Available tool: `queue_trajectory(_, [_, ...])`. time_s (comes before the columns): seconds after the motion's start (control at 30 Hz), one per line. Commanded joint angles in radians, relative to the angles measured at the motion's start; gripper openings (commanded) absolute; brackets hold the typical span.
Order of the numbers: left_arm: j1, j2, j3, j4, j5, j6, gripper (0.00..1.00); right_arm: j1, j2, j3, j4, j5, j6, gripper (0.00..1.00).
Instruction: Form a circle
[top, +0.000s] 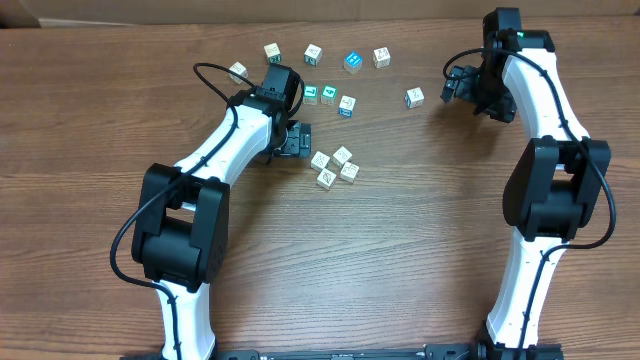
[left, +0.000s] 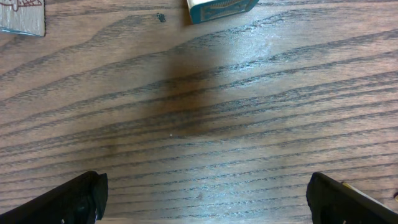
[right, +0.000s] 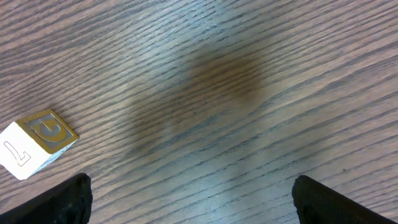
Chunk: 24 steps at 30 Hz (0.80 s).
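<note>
Loosely scattered letter cubes (top: 342, 155) on table (top: 400, 270)

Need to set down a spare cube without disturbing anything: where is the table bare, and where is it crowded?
Bare: the wide stretch of table between the two arm bases, nearer than the four-cube cluster; also the wood between that cluster and the lone cube. Crowded: the far strip of scattered cubes, just past the left gripper.
</note>
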Motion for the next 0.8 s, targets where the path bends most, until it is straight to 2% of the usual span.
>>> queue_trajectory(0.0, [-0.001, -0.015, -0.003, 0.0, -0.01, -0.006, 1.0, 0.0, -0.024, 0.022, 0.003, 0.002, 0.004, 1.0])
queue_trajectory(0.17, [-0.001, -0.076, -0.003, 0.0, -0.01, -0.006, 1.0, 0.0, -0.024, 0.022, 0.003, 0.002, 0.004, 1.0])
queue_trajectory(0.67, [0.0, -0.465, -0.004, 0.0, -0.01, -0.006, 0.99, 0.0, -0.024, 0.022, 0.003, 0.002, 0.004, 1.0])
queue_trajectory(0.77, [0.0, -0.521, -0.005, -0.012, -0.058, 0.045, 1.0, 0.0, -0.024, 0.022, 0.003, 0.002, 0.004, 1.0])
